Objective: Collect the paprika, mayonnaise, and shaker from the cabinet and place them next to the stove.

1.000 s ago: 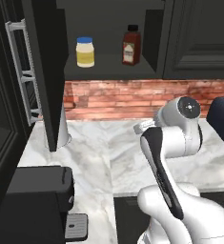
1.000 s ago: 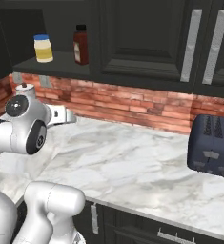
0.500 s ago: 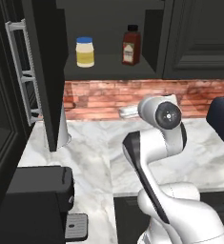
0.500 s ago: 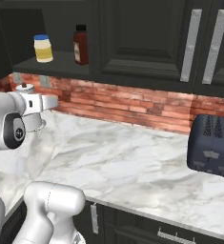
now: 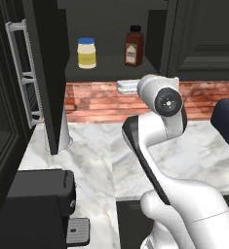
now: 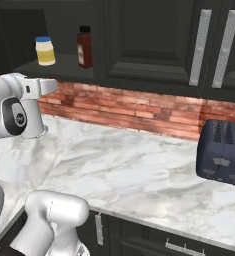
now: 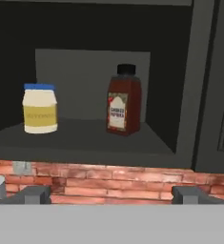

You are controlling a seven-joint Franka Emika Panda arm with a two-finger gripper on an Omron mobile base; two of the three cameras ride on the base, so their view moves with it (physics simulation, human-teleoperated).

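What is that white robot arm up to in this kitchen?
It is facing an open dark cabinet above a marble counter. On the shelf stand a yellow mayonnaise jar with a blue lid and, to its right, a dark red paprika bottle, apart from each other. The claw is open and empty, held below the shelf in front of the brick wall, pointing at the two. Nothing is grabbed yet. A dark toaster sits farther along the counter.
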